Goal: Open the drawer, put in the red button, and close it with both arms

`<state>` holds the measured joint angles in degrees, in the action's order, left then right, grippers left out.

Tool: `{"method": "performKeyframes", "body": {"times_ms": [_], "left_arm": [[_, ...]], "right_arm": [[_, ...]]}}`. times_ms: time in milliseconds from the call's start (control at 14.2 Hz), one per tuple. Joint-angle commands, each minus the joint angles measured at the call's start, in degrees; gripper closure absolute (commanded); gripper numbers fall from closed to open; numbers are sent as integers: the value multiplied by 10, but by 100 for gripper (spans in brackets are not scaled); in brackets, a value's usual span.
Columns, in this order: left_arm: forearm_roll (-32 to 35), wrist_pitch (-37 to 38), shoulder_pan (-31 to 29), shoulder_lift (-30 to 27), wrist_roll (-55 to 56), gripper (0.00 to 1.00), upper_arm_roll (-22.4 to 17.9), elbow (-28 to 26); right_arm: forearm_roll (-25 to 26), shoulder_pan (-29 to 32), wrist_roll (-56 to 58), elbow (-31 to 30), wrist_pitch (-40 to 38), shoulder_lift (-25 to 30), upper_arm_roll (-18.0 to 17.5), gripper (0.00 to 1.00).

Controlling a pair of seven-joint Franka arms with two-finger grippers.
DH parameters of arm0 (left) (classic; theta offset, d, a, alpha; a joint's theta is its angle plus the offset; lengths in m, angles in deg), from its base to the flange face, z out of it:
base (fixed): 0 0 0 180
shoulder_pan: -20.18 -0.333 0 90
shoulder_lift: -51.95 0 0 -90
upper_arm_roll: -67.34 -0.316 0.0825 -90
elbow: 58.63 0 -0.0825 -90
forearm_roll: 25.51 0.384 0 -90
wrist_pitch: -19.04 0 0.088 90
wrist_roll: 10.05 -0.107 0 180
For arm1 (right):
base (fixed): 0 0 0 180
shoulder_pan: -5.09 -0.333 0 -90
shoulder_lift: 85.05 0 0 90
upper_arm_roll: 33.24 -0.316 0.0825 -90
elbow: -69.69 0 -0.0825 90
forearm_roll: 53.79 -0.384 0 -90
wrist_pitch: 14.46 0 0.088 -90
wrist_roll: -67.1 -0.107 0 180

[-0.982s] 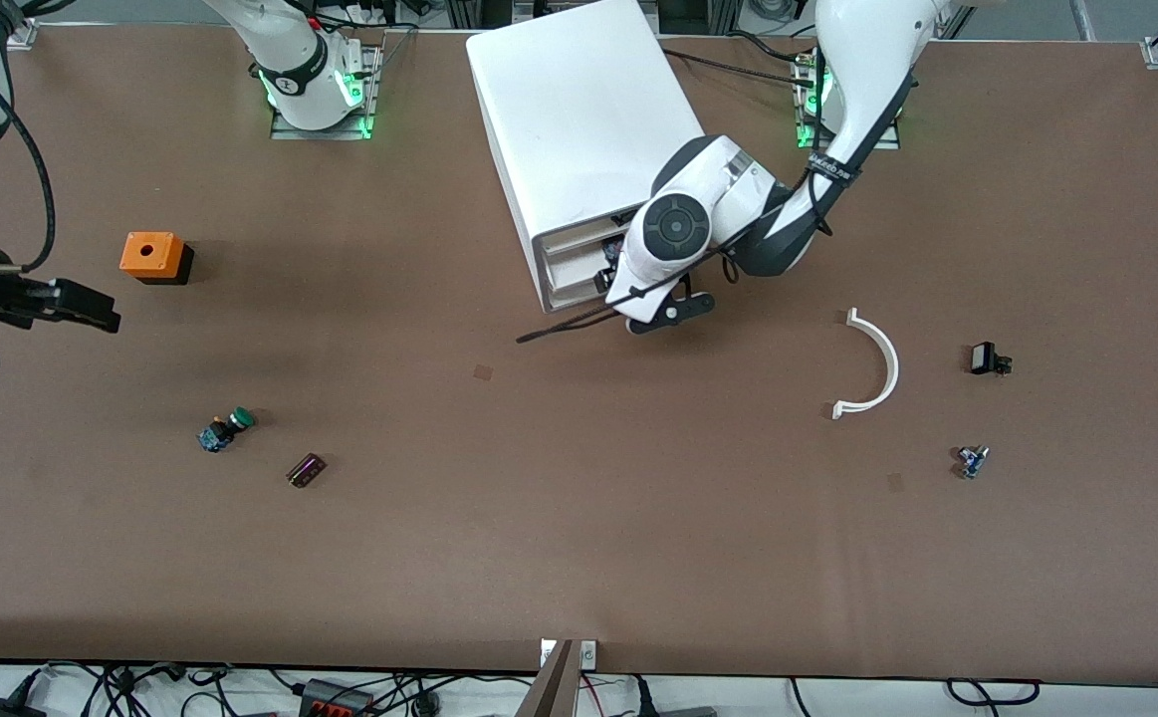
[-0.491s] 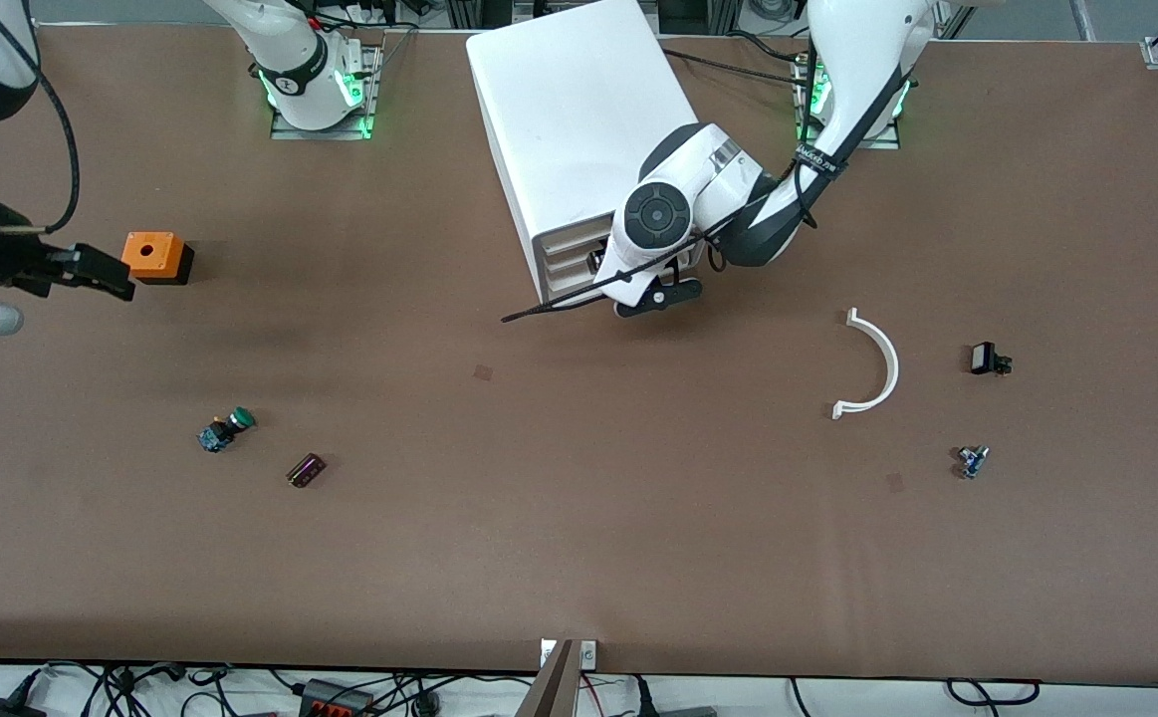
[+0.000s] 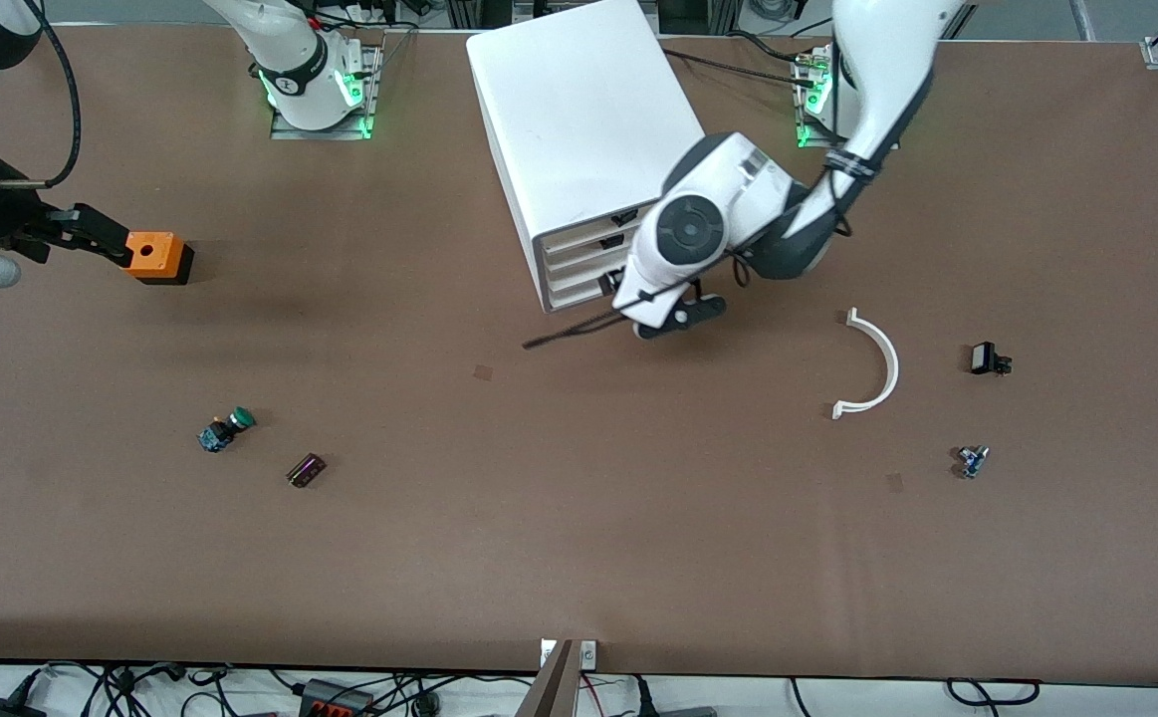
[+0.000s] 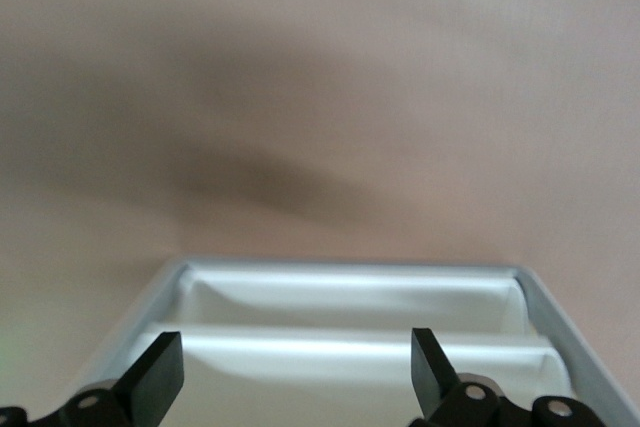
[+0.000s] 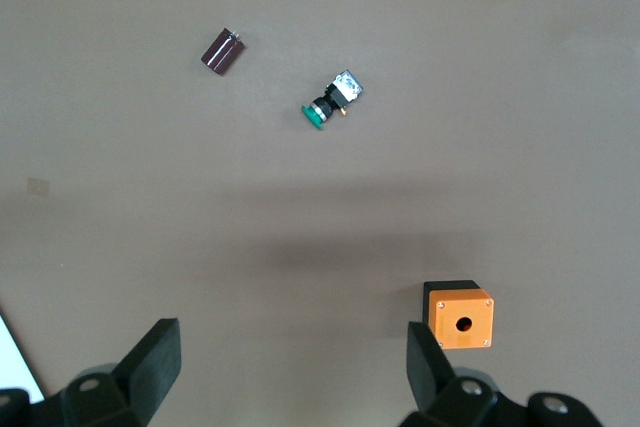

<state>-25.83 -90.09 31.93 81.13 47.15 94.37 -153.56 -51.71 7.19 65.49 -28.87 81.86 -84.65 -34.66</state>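
Note:
The white four-drawer cabinet (image 3: 579, 110) stands between the arms' bases. The drawer (image 3: 583, 245), second from the top, sits flush with the other fronts. My left gripper (image 3: 638, 284) hangs over the cabinet's front, mostly hidden under its wrist. In the left wrist view it (image 4: 290, 357) is open and empty, with the white drawer fronts (image 4: 350, 317) just below the fingers. My right gripper (image 3: 101, 237) is open and empty beside the orange box (image 3: 153, 257), at the right arm's end; its wrist view shows it (image 5: 290, 347) open too. The red button is hidden from every view.
A green-capped button (image 3: 225, 428) and a small dark part (image 3: 306, 470) lie nearer the front camera than the orange box (image 5: 460, 319). A white curved piece (image 3: 882, 363), a black part (image 3: 987, 358) and a small blue part (image 3: 972, 460) lie toward the left arm's end.
The drawer stood slightly open with something dark inside; the left hand pressed in and backed off, and the drawer is now flush. The right gripper has moved over to the orange box.

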Motion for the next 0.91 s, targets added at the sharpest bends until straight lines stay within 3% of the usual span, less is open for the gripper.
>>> {"method": "performKeyframes", "body": {"times_ms": [0, 281, 702, 842], "left_arm": [[40, 79, -64, -8, -88, 0, 7, 65], [79, 141, -152, -25, -249, 0, 9, 118], [66, 232, -275, -117, -487, 0, 9, 127], [48, 250, -270, -155, -576, 0, -33, 125]], "right_arm": [[-2, 8, 8, 14, 3, -5, -3, 0], [-1, 7, 9, 14, 3, -4, -4, 0], [-6, -4, 6, 14, -4, -7, 8, 0], [-4, -5, 8, 14, -1, -7, 9, 0]]}}
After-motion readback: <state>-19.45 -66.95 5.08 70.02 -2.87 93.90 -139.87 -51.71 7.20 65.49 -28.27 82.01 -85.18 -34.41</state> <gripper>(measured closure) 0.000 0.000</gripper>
